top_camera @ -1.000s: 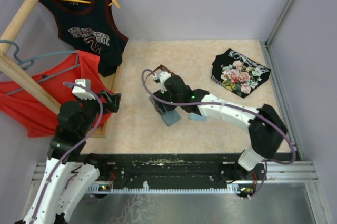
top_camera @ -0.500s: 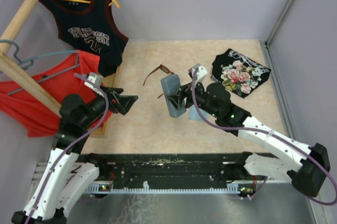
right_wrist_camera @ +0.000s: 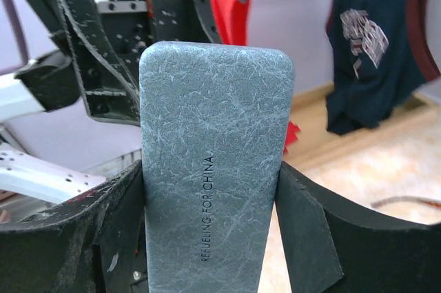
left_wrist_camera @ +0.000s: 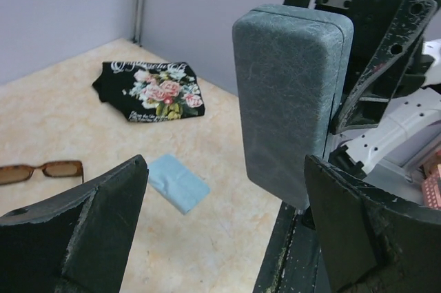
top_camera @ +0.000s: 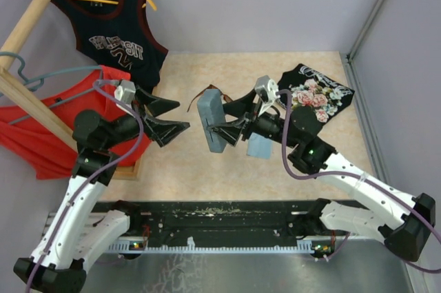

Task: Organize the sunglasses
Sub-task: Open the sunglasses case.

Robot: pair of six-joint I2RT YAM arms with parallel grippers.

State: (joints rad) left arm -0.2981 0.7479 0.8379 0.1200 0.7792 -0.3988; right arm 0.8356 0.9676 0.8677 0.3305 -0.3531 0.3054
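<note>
The sunglasses (top_camera: 209, 90), brown with dark lenses, lie on the table behind the raised case; the left wrist view has them at the far left (left_wrist_camera: 41, 170). My right gripper (top_camera: 222, 126) is shut on the grey-blue oblong case (top_camera: 212, 120), holding it upright above the table, a finger on each long side (right_wrist_camera: 210, 172). The case (right_wrist_camera: 215, 162) fills the right wrist view. My left gripper (top_camera: 182, 116) is open, facing the case from the left with a gap between them. In the left wrist view the case (left_wrist_camera: 289, 100) stands just beyond its open fingers (left_wrist_camera: 224, 169).
A light blue cloth (top_camera: 260, 145) lies on the table under the right arm, also in the left wrist view (left_wrist_camera: 178, 181). A folded black floral garment (top_camera: 314, 93) sits at the back right. A wooden rack with a dark jersey (top_camera: 114, 31) and a red top (top_camera: 62, 120) stands left.
The right gripper has lifted the case higher above the table, upright. The left gripper has risen and swung right toward it, staying open.
</note>
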